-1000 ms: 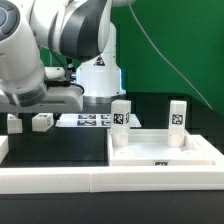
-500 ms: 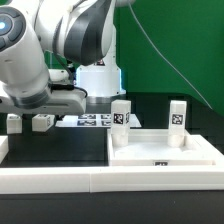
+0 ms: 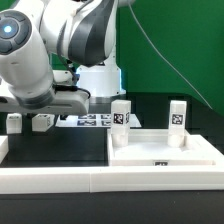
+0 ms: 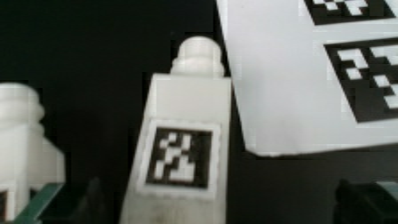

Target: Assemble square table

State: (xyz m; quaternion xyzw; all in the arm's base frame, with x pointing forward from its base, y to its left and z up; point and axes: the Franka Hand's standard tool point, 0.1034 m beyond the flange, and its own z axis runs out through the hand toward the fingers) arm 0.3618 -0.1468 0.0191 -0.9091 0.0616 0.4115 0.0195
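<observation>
The white square tabletop (image 3: 160,152) lies at the front on the exterior view's right, with two tagged legs (image 3: 120,114) (image 3: 178,114) standing upright at its far corners. Two loose white legs (image 3: 14,122) (image 3: 42,121) lie on the black surface at the exterior view's left. My gripper (image 3: 30,110) hangs just above them, mostly hidden by the arm. In the wrist view, one tagged leg (image 4: 187,140) lies between my open fingers (image 4: 64,203), and my gripper (image 4: 222,208) is not touching it. The second leg (image 4: 22,130) lies beside it.
The marker board (image 3: 88,120) lies flat to the right of the loose legs, and its corner shows in the wrist view (image 4: 320,80). A long white rail (image 3: 60,180) edges the front of the black work surface. The robot's base stands behind the board.
The arm has shifted slightly and come a little lower over the two loose legs. The legs and the tabletop have not moved.
</observation>
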